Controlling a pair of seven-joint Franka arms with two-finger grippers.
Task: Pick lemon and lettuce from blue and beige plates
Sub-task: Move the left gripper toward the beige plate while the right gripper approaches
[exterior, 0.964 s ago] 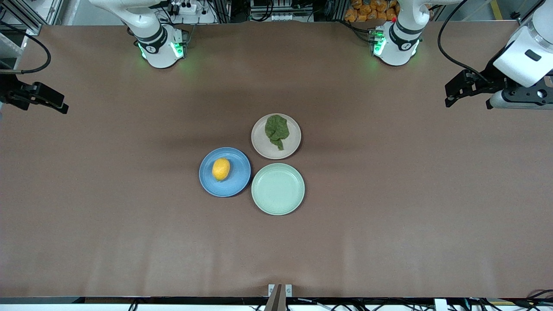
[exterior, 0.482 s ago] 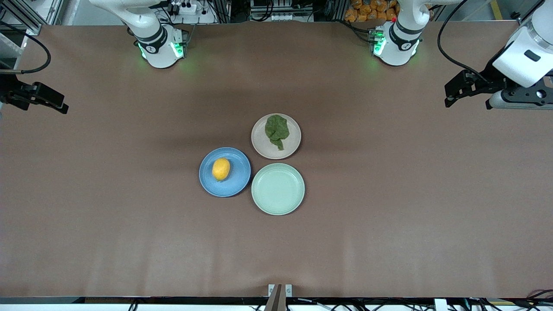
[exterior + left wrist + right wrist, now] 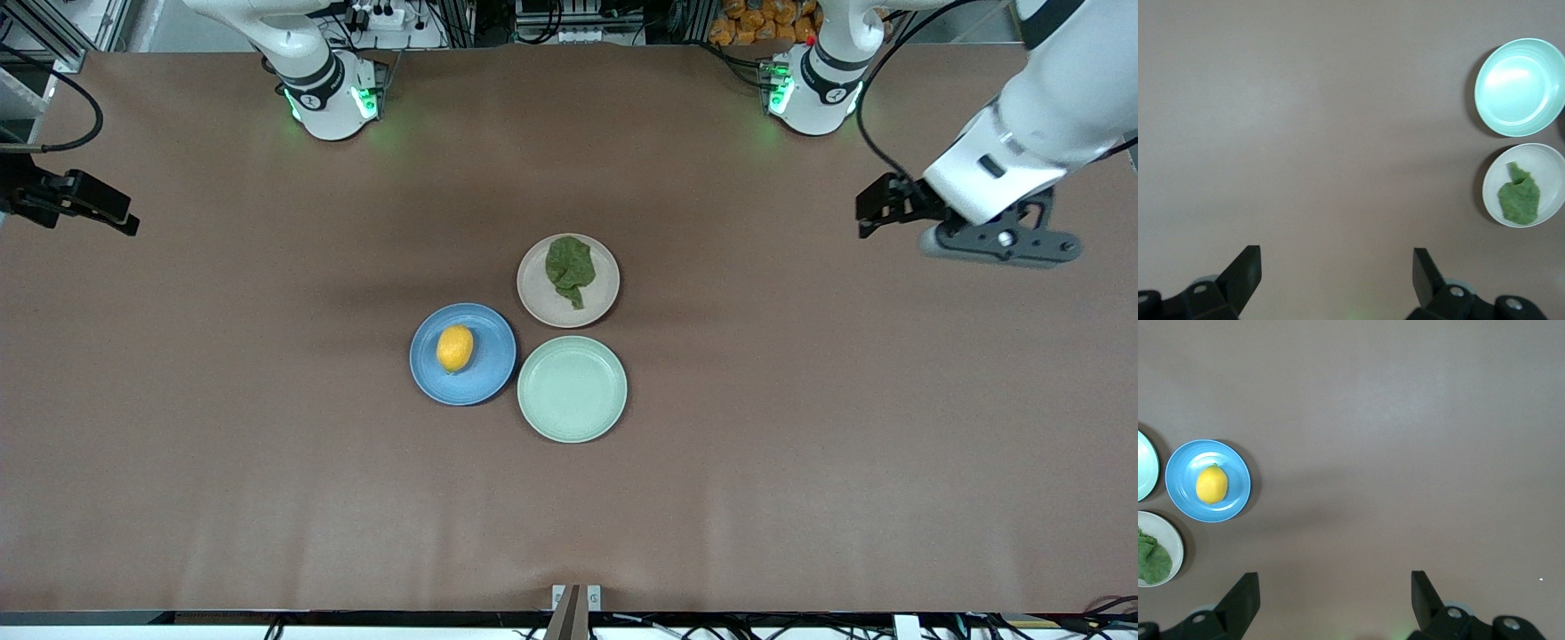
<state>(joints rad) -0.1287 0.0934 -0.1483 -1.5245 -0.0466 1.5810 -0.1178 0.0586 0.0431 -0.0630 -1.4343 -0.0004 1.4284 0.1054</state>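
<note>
The lemon (image 3: 454, 348) lies on the blue plate (image 3: 493, 373) at mid-table. It also shows in the right wrist view (image 3: 1211, 484) on the blue plate (image 3: 1233, 508). The lettuce (image 3: 568, 267) lies on the beige plate (image 3: 597, 300), and it shows in the left wrist view (image 3: 1519, 199) too. My left gripper (image 3: 867, 213) is open and empty, up over bare table toward the left arm's end, well apart from the plates. My right gripper (image 3: 124, 218) is open and empty over the right arm's end of the table.
An empty mint-green plate (image 3: 572, 388) sits close beside both other plates, nearest the front camera; it also shows in the left wrist view (image 3: 1519, 87). The brown tabletop spreads wide on all sides of the three plates.
My left arm has swung in from the table's end toward the plates, its gripper still open. The right arm, plates, lemon and lettuce have not moved.
</note>
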